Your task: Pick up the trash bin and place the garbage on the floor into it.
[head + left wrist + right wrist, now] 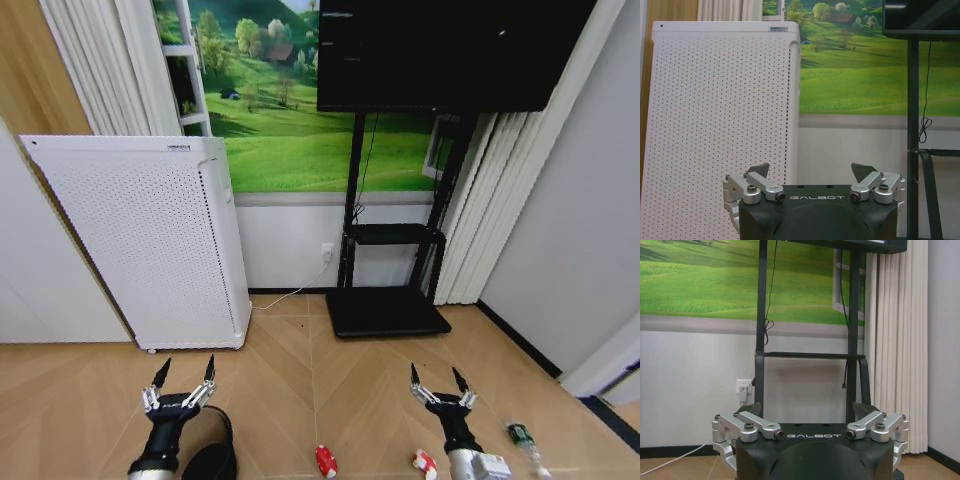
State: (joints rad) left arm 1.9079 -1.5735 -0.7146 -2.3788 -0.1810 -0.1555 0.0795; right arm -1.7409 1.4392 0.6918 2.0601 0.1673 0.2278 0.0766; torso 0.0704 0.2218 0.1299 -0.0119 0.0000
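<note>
Here the left gripper (185,372) is held high with fingers spread and empty, well above and to the left of the small round black wire-mesh trash bin (212,458) on the light tan herringbone wooden floor (300,380). The right gripper (437,379) is likewise spread and empty. Two crumpled red-and-white wrappers (326,460) (425,463) and a small clear green-labelled bottle (522,440) are seen near it.

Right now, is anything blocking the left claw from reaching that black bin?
Nothing visible does. The left gripper is held open above the floor, and the trash bin sits well below and to the right of it with open space between.
</note>
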